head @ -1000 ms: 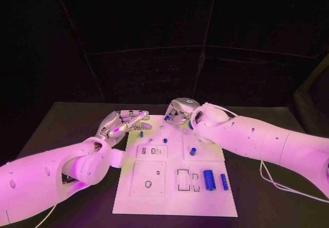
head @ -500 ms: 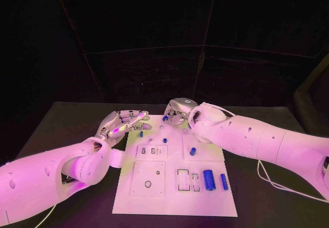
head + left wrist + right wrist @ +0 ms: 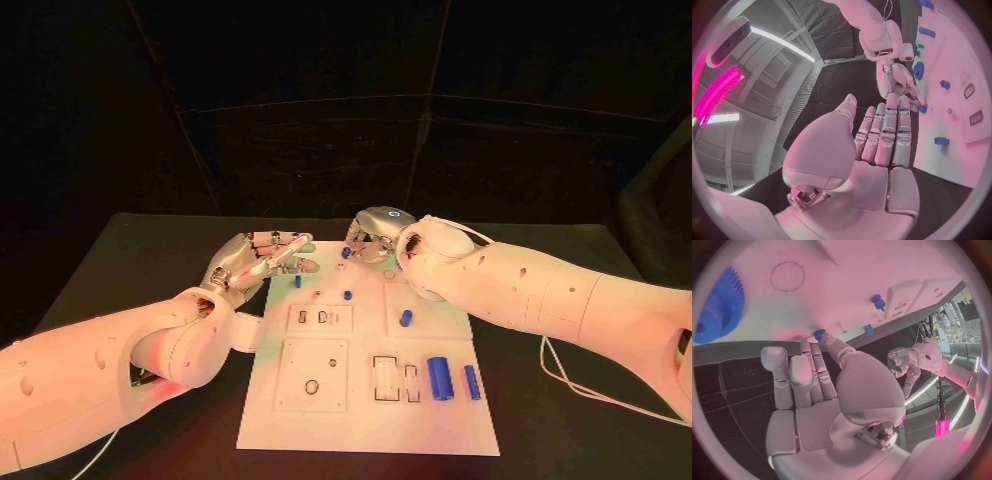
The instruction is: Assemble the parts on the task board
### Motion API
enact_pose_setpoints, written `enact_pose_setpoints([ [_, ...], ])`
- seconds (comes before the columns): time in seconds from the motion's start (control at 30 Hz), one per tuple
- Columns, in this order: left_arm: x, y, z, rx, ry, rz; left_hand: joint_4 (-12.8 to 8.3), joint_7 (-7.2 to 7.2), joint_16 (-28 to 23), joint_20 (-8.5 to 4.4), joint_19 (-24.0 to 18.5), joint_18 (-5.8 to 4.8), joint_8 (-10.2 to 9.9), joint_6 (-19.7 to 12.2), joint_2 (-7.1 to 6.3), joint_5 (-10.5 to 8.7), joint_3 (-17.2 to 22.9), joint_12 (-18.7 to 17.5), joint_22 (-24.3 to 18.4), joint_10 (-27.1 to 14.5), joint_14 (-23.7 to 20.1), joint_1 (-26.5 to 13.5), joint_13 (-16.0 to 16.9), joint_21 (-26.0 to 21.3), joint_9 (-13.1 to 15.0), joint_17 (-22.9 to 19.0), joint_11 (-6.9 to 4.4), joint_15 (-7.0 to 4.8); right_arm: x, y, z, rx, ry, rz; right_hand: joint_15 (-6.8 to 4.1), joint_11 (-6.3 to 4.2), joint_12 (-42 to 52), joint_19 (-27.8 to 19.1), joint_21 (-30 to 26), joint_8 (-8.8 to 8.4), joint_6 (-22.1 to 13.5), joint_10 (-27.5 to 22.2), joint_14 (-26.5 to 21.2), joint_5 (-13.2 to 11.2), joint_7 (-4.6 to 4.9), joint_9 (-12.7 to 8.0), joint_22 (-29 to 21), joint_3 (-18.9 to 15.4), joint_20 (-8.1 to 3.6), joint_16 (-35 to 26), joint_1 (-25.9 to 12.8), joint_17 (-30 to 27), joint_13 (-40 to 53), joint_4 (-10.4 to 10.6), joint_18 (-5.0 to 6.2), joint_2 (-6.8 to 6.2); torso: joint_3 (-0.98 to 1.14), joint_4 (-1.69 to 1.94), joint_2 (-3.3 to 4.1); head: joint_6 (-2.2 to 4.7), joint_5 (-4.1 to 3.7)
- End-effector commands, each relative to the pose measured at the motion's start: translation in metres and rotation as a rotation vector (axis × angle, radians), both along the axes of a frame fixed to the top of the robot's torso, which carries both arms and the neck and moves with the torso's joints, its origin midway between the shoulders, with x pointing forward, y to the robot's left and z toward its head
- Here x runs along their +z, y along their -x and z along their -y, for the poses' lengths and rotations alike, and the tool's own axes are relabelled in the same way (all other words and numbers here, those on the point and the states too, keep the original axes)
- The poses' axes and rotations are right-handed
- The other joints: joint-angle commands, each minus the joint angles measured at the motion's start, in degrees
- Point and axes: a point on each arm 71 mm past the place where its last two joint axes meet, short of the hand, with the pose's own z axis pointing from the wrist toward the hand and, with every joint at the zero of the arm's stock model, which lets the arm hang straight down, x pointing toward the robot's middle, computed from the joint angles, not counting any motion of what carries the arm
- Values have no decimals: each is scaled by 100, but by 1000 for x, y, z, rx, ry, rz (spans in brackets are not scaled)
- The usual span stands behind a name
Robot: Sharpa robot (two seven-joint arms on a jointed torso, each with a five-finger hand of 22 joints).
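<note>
Black surface (image 3: pixel 159 250) carries the white task board (image 3: pixel 368 420); at its far edge the right hand (image 3: pixel 372 237) pinches a small blue part (image 3: pixel 348 250), while the left hand (image 3: pixel 260 256) hovers released at the board's far-left corner.

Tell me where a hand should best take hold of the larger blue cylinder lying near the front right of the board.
Probably across its middle, coming from above. The larger blue cylinder lies flat on the white board, long axis running front to back, so fingers could close on its two long sides. The thinner blue rod alongside leaves little room there.
</note>
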Motion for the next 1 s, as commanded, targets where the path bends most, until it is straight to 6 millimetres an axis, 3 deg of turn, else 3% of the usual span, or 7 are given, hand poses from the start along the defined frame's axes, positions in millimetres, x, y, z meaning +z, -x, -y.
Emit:
enact_pose_setpoints([
  [0.03, 1, 0, 1, -16, 4, 5, -43, 27, -31, 2, 49, 30, -33, -14, 46, 16, 0, -38, -7, -6, 28, 14, -10, -23, -8, 6, 27, 16, 2, 0, 1, -9, -2, 17, 68, 78, -12, -162, -139, -24, -438, -265, -52, -69, 78, -10, -237, -138, 47, -127, 8, -215, -3, 61, 21, -123, 0, -6, 0, 2, 0],
  [0.37, 2, 1, -3, -9, 1, 5, -43, 27, -31, 2, 49, 30, -33, -14, 46, 16, 0, -38, -7, -6, 28, 14, -10, -23, -8, 6, 27, 16, 15, 12, 31, -31, -101, 48, 66, 74, 203, -141, -142, 66, -426, -159, -63, 62, 103, 50, -234, -350, 94, -145, 151, -281, 51, 202, 27, -108, 16, -47, -15, 15, -2],
  [0.5, 2, 1, -5, -6, 0, 5, -43, 27, -31, 2, 49, 30, -33, -14, 46, 16, 0, -38, -7, -6, 28, 14, -10, -23, -8, 6, 27, 16, 25, 23, 59, -75, -178, -7, -74, -116, 622, 155, 128, 164, -175, 581, 52, 225, -35, 83, 231, -397, 37, 147, 115, 185, 216, 345, -46, -88, 36, -103, -44, 18, -2],
  [0.7, 3, 2, -7, -5, -1, 4, -51, 27, -40, 3, 48, 29, -39, -18, 48, 16, -2, -45, -11, -11, 23, 17, -11, -28, -9, 8, 29, 18, 29, 37, 99, -154, -229, -127, -319, -388, 1564, 505, 462, 206, -102, 1526, 182, 455, -271, 72, 786, -789, -214, 572, -104, 848, 902, 646, -154, -351, 64, -192, -87, 37, 10],
  [0.77, 3, 2, -7, -6, -1, 3, -52, 27, -41, 3, 47, 29, -40, -18, 48, 16, -2, -46, -12, -11, 22, 17, -11, -28, -8, 9, 29, 18, 29, 40, 109, -174, -228, -150, -354, -422, 2120, 594, 562, 229, -136, 1303, 202, 539, -299, 64, 953, -999, -269, 718, -22, 1061, 1504, 794, -185, -383, 70, -208, -97, 35, 14],
  [0.83, 3, 2, -7, -6, -1, 3, -52, 27, -41, 3, 47, 29, -40, -18, 48, 16, -2, -46, -12, -11, 22, 17, -11, -28, -8, 9, 29, 18, 29, 44, 118, -194, -222, -168, -339, -356, 3632, 637, 664, 324, -225, 512, 192, 549, -282, 61, 1111, -1445, -223, 901, 251, 1297, 3232, 1184, -214, -340, 83, -231, -108, 36, 11],
  [1.0, 2, 1, -5, -10, 0, 2, -52, 27, -41, 3, 47, 29, -40, -18, 48, 16, -2, -46, -12, -11, 22, 17, -11, -28, -8, 9, 29, 18, 29, 45, 133, -231, -187, -173, -295, -350, 4607, 697, 743, 341, -350, 818, 258, 548, -234, 47, 1270, -1620, -196, 1102, 383, 1715, 4309, 1377, -241, -318, 98, -247, -108, 60, -20],
])
